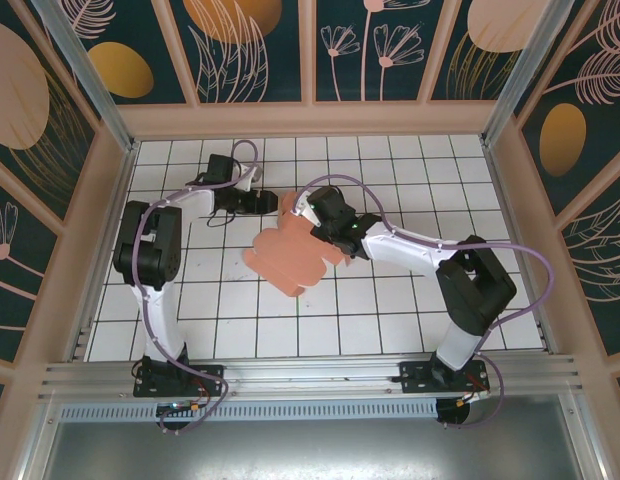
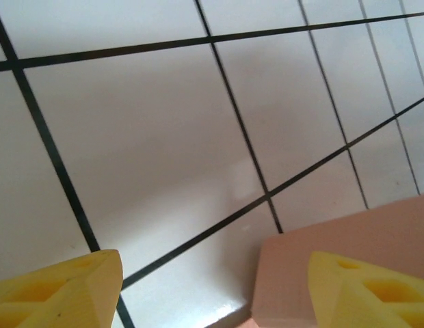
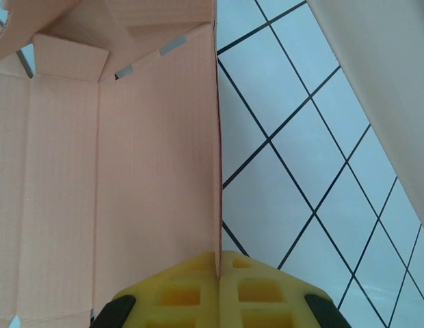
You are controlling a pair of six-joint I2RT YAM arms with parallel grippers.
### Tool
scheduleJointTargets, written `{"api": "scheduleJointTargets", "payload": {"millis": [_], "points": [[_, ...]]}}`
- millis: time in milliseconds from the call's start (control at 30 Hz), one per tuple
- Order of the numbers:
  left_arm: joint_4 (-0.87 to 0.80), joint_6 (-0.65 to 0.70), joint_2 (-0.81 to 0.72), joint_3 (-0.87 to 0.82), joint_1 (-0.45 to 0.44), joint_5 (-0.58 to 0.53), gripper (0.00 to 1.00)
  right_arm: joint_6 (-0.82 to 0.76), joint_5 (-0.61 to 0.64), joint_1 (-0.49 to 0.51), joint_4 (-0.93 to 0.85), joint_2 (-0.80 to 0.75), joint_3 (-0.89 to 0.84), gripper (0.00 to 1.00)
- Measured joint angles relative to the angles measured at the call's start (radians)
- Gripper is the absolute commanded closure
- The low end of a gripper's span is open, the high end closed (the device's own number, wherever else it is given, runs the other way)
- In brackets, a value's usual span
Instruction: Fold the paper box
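Paper box (image 1: 285,255) aslant, long axis unclear

White tiled tabletop (image 1: 390,310), thin dark grid lines, glossy close up. Peach wooden frame (image 1: 310,120) closes three sides. Dark teal panels (image 1: 390,70) above it carry pale leaf and flower drawings and orange ovals. Aluminium rail (image 1: 310,372) runs along the near edge.

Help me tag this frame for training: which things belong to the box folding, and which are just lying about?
Job: paper box; right gripper, shut on its wall; left gripper, open at its edge.
Just surroundings: tiled table; patterned walls.
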Motion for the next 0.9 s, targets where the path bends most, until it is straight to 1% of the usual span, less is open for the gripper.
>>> {"api": "scheduleJointTargets", "payload": {"millis": [267, 600, 900], "points": [[0.056, 0.013, -0.034, -0.045, -0.031, 0.006, 0.30, -0.016, 0.000, -0.001, 0.002, 0.000, 0.014, 1.00], [0.113, 0.000, -0.058, -0.126, -0.031, 0.013, 0.30, -0.032, 0.003, -0.007, -0.005, 0.002, 0.014, 1.00], [0.132, -0.002, -0.063, -0.131, -0.031, 0.014, 0.30, -0.090, 0.055, -0.005, 0.018, 0.002, -0.024, 1.00]]}}
